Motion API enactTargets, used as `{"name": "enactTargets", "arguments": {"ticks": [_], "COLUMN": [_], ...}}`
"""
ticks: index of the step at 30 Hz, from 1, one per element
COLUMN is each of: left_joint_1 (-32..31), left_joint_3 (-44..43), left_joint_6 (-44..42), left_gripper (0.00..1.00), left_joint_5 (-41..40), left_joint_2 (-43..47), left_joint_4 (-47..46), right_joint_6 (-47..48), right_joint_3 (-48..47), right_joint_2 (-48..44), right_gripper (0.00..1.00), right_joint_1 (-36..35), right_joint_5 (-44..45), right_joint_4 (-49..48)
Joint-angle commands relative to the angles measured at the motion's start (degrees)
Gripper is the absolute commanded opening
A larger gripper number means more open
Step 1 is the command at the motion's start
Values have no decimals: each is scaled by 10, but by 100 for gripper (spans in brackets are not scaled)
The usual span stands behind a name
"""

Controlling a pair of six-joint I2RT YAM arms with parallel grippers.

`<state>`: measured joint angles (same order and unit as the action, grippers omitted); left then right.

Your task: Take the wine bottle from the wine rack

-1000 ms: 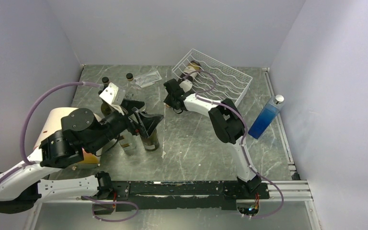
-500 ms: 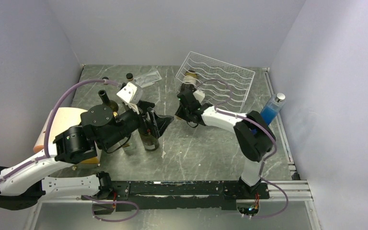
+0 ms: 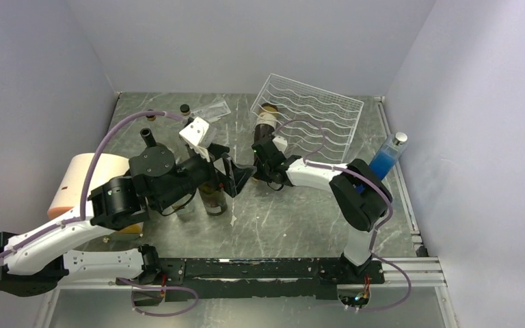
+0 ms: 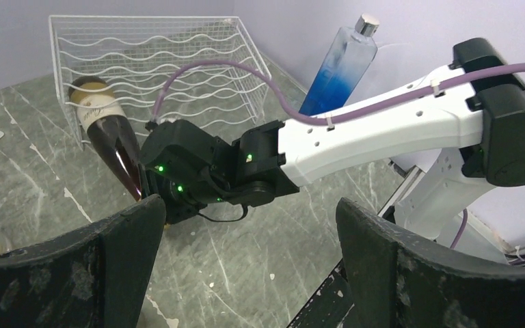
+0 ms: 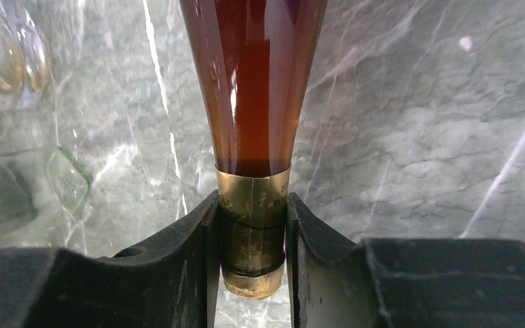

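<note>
Right gripper (image 5: 253, 236) clamps the wine bottle (image 5: 253, 82) by its foil neck, the body reaching ahead to the wine rack (image 4: 178, 61). Left gripper (image 4: 246, 225) gapes wide, empty.

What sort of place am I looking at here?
Probably a robotics lab test booth: a left arm and right arm bolted to a rail at the table edge, plain walls boxing it in, and props like a wine rack, wine bottle and blue bottle.
</note>
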<state>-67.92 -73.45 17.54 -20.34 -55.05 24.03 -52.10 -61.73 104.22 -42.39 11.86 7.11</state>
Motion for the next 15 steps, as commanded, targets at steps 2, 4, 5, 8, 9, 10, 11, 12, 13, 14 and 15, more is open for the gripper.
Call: {"name": "enactTargets", "arguments": {"ticks": [2, 4, 5, 8, 9, 10, 11, 12, 13, 14, 15], "left_joint_1": [3, 2, 2, 3, 3, 3, 2, 3, 3, 3, 3], "left_joint_3": [2, 2, 1, 1, 1, 1, 1, 1, 1, 1, 3], "left_joint_6": [0, -1, -2, -7, -8, -9, -12, -13, -15, -17, -21], "left_gripper": [98, 98, 98, 99, 99, 99, 99, 99, 99, 99, 99], "left_joint_5": [-6, -11, -14, -15, -15, -14, -13, -12, -11, -9, -6], "left_joint_2": [26, 29, 30, 32, 31, 30, 29, 29, 27, 25, 24], "left_joint_4": [-14, -11, -9, -11, -12, -13, -14, -15, -16, -17, -20], "right_joint_6": [15, 18, 21, 36, 45, 50, 55, 60, 65, 69, 73], "right_joint_3": [29, 38, 39, 61, 64, 67, 70, 73, 78, 84, 93], "right_joint_2": [5, -5, -13, -39, -47, -56, -64, -74, -86, -99, -117], "right_gripper": [0, 0, 0, 0, 0, 0, 0, 0, 0, 0, 0], "right_joint_1": [-20, -32, -38, -50, -51, -52, -51, -52, -52, -52, -52], "right_joint_5": [-57, -58, -56, -49, -52, -56, -60, -65, -71, -78, -88], "right_joint_4": [6, 21, 30, 66, 78, 93, 107, 121, 133, 143, 149]}}
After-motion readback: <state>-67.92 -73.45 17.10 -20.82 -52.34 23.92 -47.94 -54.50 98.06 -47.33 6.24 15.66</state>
